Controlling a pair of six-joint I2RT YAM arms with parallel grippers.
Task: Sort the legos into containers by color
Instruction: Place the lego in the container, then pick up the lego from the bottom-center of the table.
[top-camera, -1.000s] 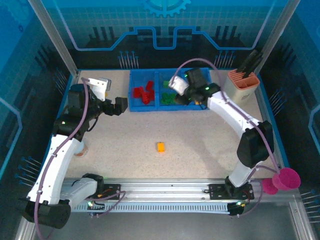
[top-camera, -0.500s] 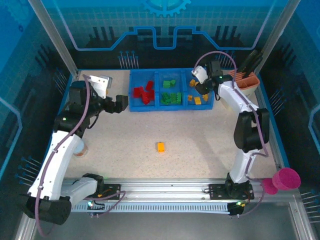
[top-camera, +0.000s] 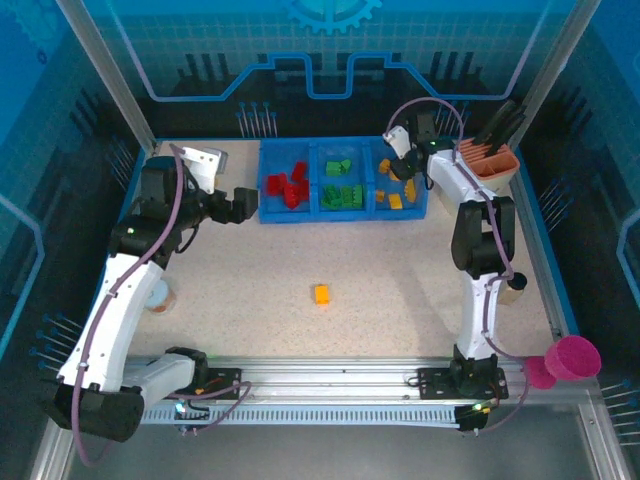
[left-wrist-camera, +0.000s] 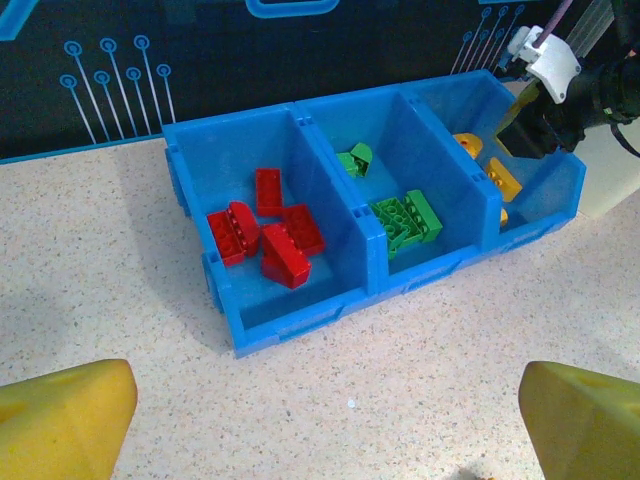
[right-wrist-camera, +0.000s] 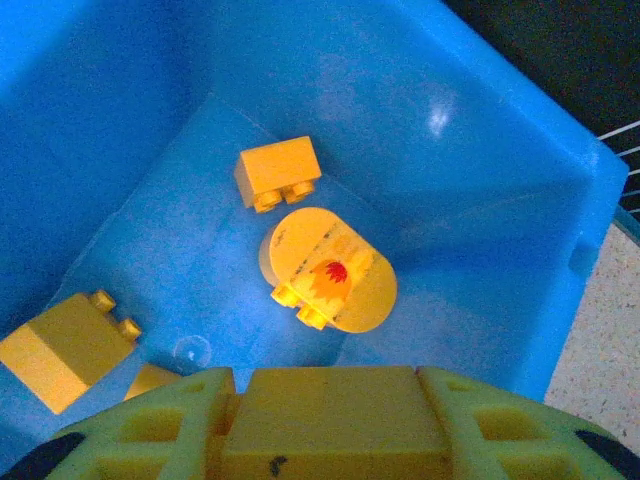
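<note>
- A pink cup (top-camera: 574, 358) sits at the near right, past the edge of the table (top-camera: 400, 310)
- One orange brick (top-camera: 321, 293) lies alone on the table about halfway across, well apart from both grippers and from the tray
- The left gripper (top-camera: 238, 205) hovers just left of the tray (top-camera: 340, 217) and points toward it; its fingers (left-wrist-camera: 65, 415) are spread wide with nothing between them
- The tray stands along the far side, with three compartments side by side
- The left compartment holds several red bricks (left-wrist-camera: 265, 235), huddled together
- The middle compartment holds green bricks (left-wrist-camera: 405, 217): a cluster toward the front and one piece further back
- The right compartment holds yellow bricks (right-wrist-camera: 330, 270) loose on its floor, one of them rounded with a red mark on it
- The right gripper (top-camera: 400, 170) hangs over the right compartment, its fingers clamped on the held brick (right-wrist-camera: 335, 425), also yellow, which is clear of the floor
- A beige holder (top-camera: 485, 162) stands just right of the tray, in the far right corner
</note>
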